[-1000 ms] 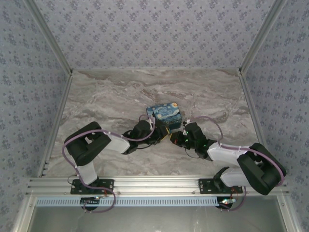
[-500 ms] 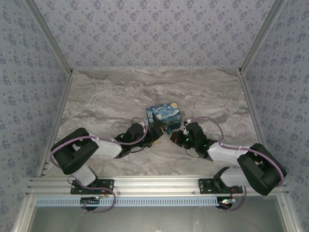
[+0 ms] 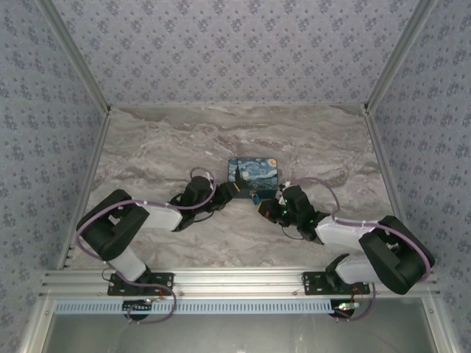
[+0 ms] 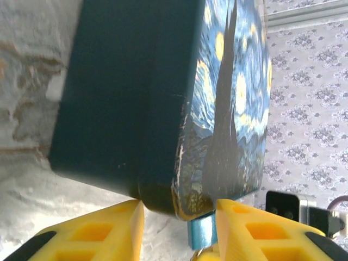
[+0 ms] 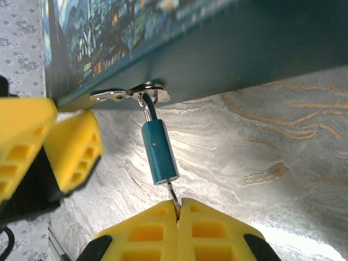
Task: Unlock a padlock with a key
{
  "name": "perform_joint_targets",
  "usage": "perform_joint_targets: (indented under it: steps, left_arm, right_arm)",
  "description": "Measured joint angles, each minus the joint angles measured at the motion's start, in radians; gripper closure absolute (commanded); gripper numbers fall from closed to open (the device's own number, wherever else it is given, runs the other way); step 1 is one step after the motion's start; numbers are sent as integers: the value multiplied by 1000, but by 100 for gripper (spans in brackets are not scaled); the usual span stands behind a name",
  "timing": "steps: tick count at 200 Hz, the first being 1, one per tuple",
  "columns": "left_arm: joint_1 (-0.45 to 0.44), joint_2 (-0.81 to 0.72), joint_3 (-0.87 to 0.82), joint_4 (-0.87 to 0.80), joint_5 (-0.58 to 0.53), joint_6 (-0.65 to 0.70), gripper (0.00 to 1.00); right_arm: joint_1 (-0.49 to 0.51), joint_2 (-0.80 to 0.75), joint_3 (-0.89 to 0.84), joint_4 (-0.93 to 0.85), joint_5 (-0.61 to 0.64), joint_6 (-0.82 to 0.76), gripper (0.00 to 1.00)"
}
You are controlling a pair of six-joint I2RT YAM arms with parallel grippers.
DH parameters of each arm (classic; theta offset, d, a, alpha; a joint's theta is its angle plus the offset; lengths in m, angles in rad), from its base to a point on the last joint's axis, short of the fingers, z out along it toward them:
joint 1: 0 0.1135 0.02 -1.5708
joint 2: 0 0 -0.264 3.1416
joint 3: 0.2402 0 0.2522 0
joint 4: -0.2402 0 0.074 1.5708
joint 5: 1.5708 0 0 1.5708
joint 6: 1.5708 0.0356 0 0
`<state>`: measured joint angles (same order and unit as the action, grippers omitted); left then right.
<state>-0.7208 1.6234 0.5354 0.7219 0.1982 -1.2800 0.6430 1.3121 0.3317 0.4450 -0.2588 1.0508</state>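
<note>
The teal padlock [image 5: 159, 152] hangs by its small metal shackle from the hasp [image 5: 130, 92] on the box's dark front side. The slender grey key [image 5: 173, 194] sticks in the padlock's bottom end. My right gripper [image 5: 178, 205] is shut on the key's head. In the top view, the padlock [image 3: 256, 198] lies between the two grippers, with my right gripper [image 3: 266, 207] just below it. My left gripper [image 4: 179, 205] is part open just in front of the near corner of the starry-night box [image 4: 163, 98]. The padlock [image 4: 201, 231] shows beside its right finger.
The box [image 3: 252, 174] stands mid-table on the marble top [image 3: 162, 147]. My left gripper's yellow fingers [image 5: 68, 149] sit close to the left of the padlock. Patterned walls close in the back and both sides.
The left arm has swung left and drawn back, and its gripper is now part open near the box's corner. The box has turned squarer to the camera. The right gripper stays on the key.
</note>
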Motion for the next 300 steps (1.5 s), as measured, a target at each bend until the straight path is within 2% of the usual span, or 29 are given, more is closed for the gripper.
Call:
perform_joint_targets:
  steps: [31,50,77,102,132,168,234,300]
  left_arm:
    - [50,24,39,-9,28,29,62]
    - [57,30,46,-9,39,42,58]
    - [36,29,44,-9,44,54,48]
    - [-11,20,26,-10,40,57,43]
    - [-76,21,19,2,41,48,44]
    - [-119,56,19,91,45,5,49]
    - [-150,185,44,185,45,-64,50]
    - [-150,233,61,254,45,-95,53]
  right_arm:
    - [8,25,8,9,0,3,100]
    - [12,39,14,19,0,8,100]
    - [12,40,15,26,1,8,100]
    - [12,40,15,27,1,11,100]
    - [12,40,15,26,1,15,100]
    - [12,40,15,27,1,16,100]
    - [12,40,15,27,1,16,100]
    - [12,40,15,27,2,16,100]
